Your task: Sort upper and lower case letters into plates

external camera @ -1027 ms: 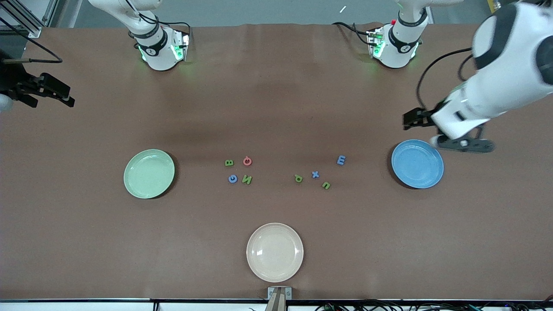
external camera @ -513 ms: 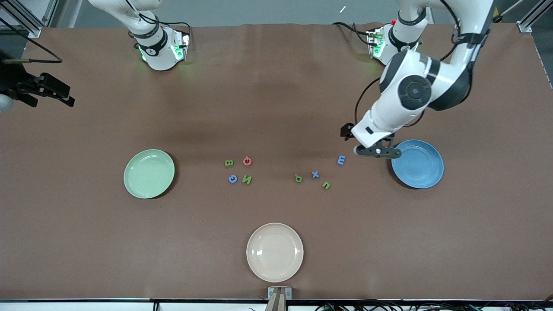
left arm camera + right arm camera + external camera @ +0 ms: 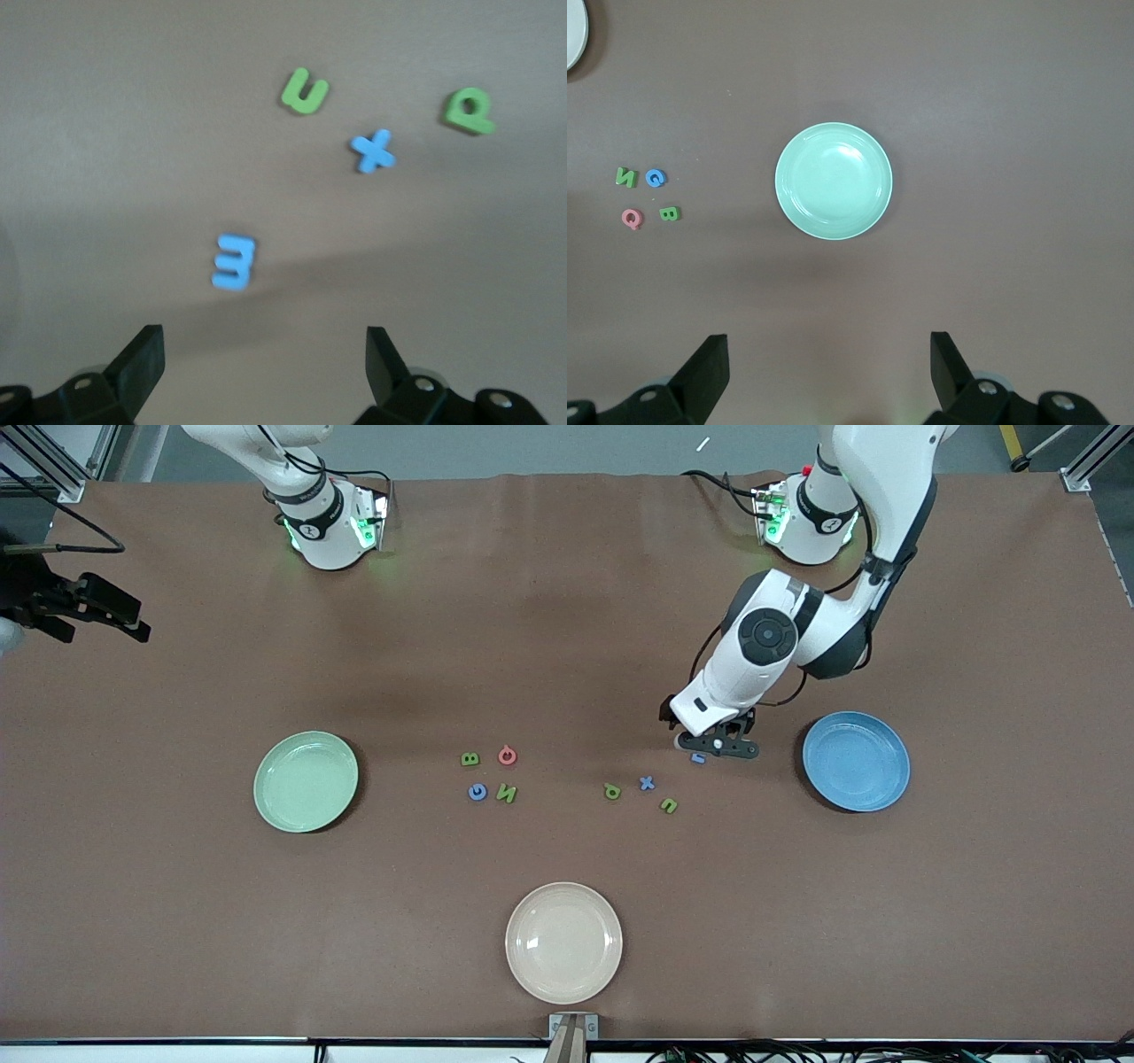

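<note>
**Sorting not yet begun: all eight letters on the table, both plates empty**

Neither the pale green plate [image 3: 306, 781] nor the blue plate [image 3: 856, 761] holds a letter, so the whole sort appears to be ahead. Taking the blue plate as the landmark: the blue m [image 3: 698, 758] lies nearest it, toward the right arm's end of the table. The blue x [image 3: 647, 783], green u [image 3: 669, 805] and green p [image 3: 612, 790] lie a little farther from the plate in the same direction. The second cluster sits farther again, nearer the pale green plate than the blue one: green B [image 3: 469, 759], red Q [image 3: 507, 755], blue G [image 3: 477, 791] and green N [image 3: 506, 793].

The left gripper [image 3: 714, 745] is low over the blue m, just beside the blue plate, jaws spread wide with nothing between them; in the left wrist view the m [image 3: 234, 262] sits just ahead of the parted fingers [image 3: 142, 359]. My guess is that the m is the first pick.

The right gripper [image 3: 828, 372] waits high over the table near the pale green plate [image 3: 834, 181], well apart from the blue plate, its jaws likewise apart and empty.

The surface is a plain brown mat [image 3: 567, 646], flat and uncluttered. A cream-white plate [image 3: 563, 942], nearer the front camera than the blue plate, is also empty. Cables trail along the table's near edge.
</note>
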